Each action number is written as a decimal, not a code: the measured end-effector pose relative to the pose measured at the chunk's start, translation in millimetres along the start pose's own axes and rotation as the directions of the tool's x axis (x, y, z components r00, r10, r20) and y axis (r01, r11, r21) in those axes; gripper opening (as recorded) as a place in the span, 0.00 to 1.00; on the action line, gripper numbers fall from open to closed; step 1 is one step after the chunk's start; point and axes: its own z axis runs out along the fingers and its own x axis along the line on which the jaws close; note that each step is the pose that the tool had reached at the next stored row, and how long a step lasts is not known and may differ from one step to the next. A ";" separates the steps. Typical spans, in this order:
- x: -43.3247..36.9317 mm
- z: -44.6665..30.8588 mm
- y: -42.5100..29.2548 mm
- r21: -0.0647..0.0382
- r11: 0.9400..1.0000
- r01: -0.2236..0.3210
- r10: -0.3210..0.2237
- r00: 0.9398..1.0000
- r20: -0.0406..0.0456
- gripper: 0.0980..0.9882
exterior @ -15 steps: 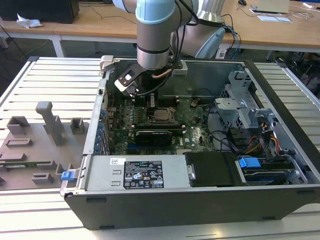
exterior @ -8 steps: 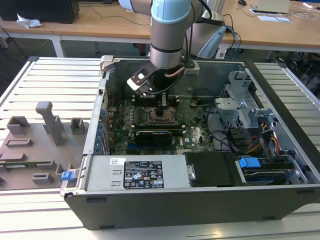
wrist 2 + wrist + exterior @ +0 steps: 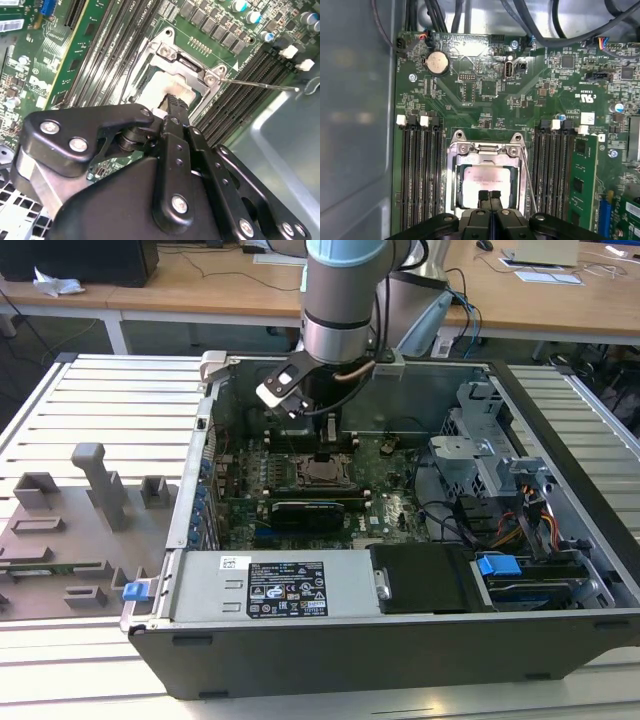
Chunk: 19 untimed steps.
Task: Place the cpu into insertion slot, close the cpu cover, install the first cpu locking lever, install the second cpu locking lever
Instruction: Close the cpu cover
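Inside an open computer case (image 3: pixel 400 650) lying on a slatted metal table (image 3: pixel 100 400), the arm's end effector (image 3: pixel 490 196) points straight down at the insertion slot (image 3: pixel 453 180) on the green motherboard (image 3: pixel 485 90). Its two black fingertips (image 3: pixel 483 196) are drawn together with nothing between them. In both wrist views the tips rest on, or just above, the near edge of the cpu (image 3: pixel 482 177); which of the two cannot be told. The pale chip lies flat within the slot's silvery rim, so the placing step looks done. A thin metal frame that appears to be the cpu cover (image 3: pixel 487 149) surrounds the chip, though whether it is fully down is hard to judge. A thin wire locking lever (image 3: pixel 529 180) runs along one side of the slot and, in the second wrist view, sticks out free over the memory slots (image 3: pixel 420 170), which suggests the levers are not yet latched and the work stands at the cover-and-lever stage. A printed label (image 3: pixel 287 590) sits on the power supply, white lettering dots the motherboard, and a coin cell (image 3: pixel 438 62) shines near its far edge.
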 end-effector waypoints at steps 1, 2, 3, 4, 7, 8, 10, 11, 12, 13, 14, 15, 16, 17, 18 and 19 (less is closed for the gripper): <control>0.0 -3.0 0.0 0.000 1.000 0.000 0.000 1.000 0.000 0.01; 0.0 -4.4 0.0 0.000 1.000 0.000 0.000 1.000 0.000 0.01; 0.0 -8.1 -0.1 0.000 1.000 0.000 0.000 1.000 0.000 0.01; 0.0 -10.6 -0.1 0.000 1.000 0.000 0.000 1.000 0.000 0.01; 0.0 -18.7 -0.2 0.000 1.000 0.000 0.000 1.000 0.000 0.01; 0.0 -22.9 -0.2 0.000 1.000 0.000 0.000 1.000 0.000 0.01; 0.1 -32.9 -0.3 0.000 1.000 0.000 0.000 1.000 0.000 0.01; 0.0 -37.3 -0.3 0.000 1.000 0.000 0.000 1.000 0.000 0.01; 0.1 -40.0 -0.3 0.000 1.000 0.000 0.000 1.000 0.000 0.01; 0.1 -40.4 -0.3 0.000 1.000 0.000 0.000 1.000 0.000 0.01; 0.1 -40.4 -0.3 0.000 1.000 0.000 0.000 1.000 0.000 0.01; 0.1 -40.6 -0.3 0.000 1.000 0.000 0.000 1.000 0.000 0.01; 0.1 -40.6 -0.3 0.000 1.000 0.000 0.000 1.000 0.000 0.01; 0.1 -40.7 -0.3 0.000 1.000 0.000 0.000 1.000 0.000 0.01; 0.1 -40.7 -0.4 0.000 1.000 0.000 0.000 1.000 0.000 0.01; 0.1 -40.8 -0.4 0.000 1.000 0.000 0.000 1.000 0.000 0.01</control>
